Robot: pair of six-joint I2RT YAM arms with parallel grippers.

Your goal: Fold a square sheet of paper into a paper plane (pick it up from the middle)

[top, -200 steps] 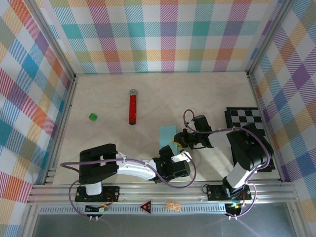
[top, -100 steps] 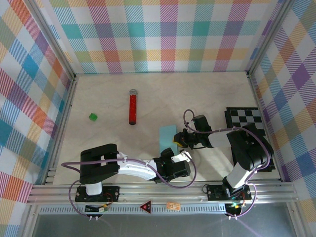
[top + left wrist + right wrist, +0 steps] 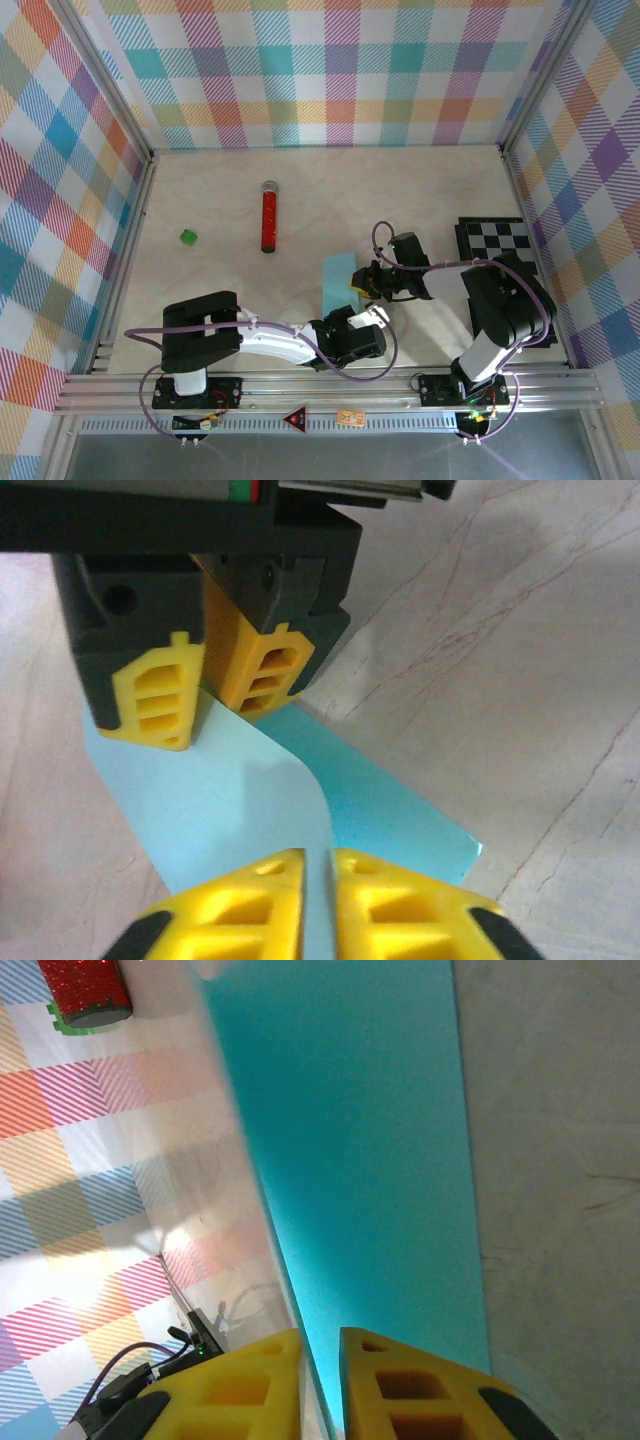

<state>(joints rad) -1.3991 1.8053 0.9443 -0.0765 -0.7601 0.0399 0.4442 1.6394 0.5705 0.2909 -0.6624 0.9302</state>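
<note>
Careful, the left gripper [image 3: 318, 872] is clenching one edge of the cyan sheet of paper [image 3: 225, 815] lying right of the red glittery tube [image 3: 268, 218], the right gripper [image 3: 320, 1355] is pinching it close by, and any uneven tug is risking a tear or crooked crease.

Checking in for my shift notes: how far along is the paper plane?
Done: the cyan paper is doubled over, the top layer curved. In hand: left claw and right claw each pinch an edge. Left: nose point and wing creases, none visible yet.
</note>
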